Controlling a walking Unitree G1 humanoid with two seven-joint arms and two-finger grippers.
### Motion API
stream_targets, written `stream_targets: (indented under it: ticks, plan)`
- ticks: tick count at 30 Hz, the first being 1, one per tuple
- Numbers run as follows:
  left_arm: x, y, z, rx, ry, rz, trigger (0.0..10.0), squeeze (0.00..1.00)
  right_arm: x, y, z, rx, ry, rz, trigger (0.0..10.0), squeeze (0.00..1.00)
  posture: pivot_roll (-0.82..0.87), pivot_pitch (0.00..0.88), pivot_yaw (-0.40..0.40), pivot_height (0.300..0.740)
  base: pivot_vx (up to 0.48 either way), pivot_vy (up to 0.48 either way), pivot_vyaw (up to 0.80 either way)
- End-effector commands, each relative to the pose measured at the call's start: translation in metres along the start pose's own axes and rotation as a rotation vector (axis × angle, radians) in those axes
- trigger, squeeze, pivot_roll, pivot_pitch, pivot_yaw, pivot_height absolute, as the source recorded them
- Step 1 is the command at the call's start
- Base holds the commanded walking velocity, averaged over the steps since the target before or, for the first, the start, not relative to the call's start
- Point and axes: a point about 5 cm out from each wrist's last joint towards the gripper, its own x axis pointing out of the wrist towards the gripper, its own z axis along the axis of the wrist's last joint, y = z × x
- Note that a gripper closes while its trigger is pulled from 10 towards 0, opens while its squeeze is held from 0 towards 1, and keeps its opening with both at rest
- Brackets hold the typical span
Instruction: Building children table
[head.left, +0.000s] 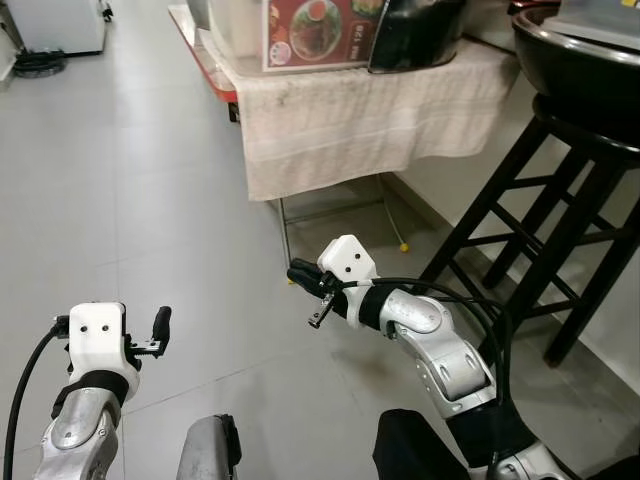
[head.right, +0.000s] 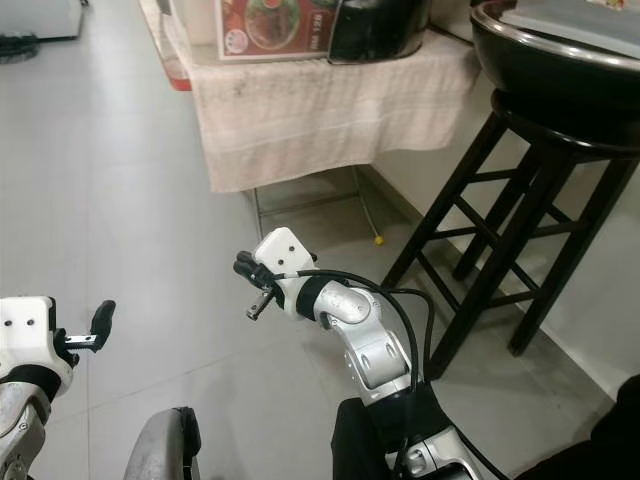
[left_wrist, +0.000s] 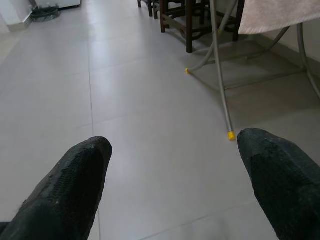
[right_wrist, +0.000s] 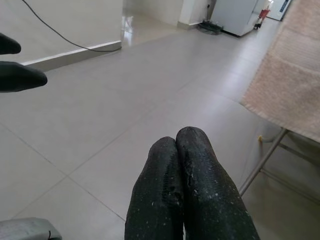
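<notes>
Some legible text on poster.
</notes>
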Motion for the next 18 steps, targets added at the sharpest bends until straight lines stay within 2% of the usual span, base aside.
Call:
stream_targets:
  ticks: [1, 9, 18]
  plan:
    - [-0.0003, 0.0023, -0.0059, 0.004, 0.030, 0.005, 10.0, 0.00, -0.0006, 0.0023, 0.0027, -0.003, -0.010, 0.006, 10.0, 0.00, 0.06, 0.103, -0.003, 0.521, 0.000, 0.000, 0.00]
    - [0.0006, 0.0022, -0.0058, 0.005, 0.029, 0.004, 10.0, 0.00, -0.0001, 0.0026, 0.0023, -0.008, -0.002, 0.008, 10.0, 0.00, 0.06, 0.102, -0.003, 0.521, 0.000, 0.000, 0.00]
    - [0.0005, 0.0021, -0.0062, 0.009, 0.034, 0.000, 10.0, 0.00, -0.0012, 0.0100, -0.0020, -0.002, 0.013, 0.041, 10.0, 0.00, 0.06, 0.102, 0.002, 0.492, 0.000, 0.000, 0.00]
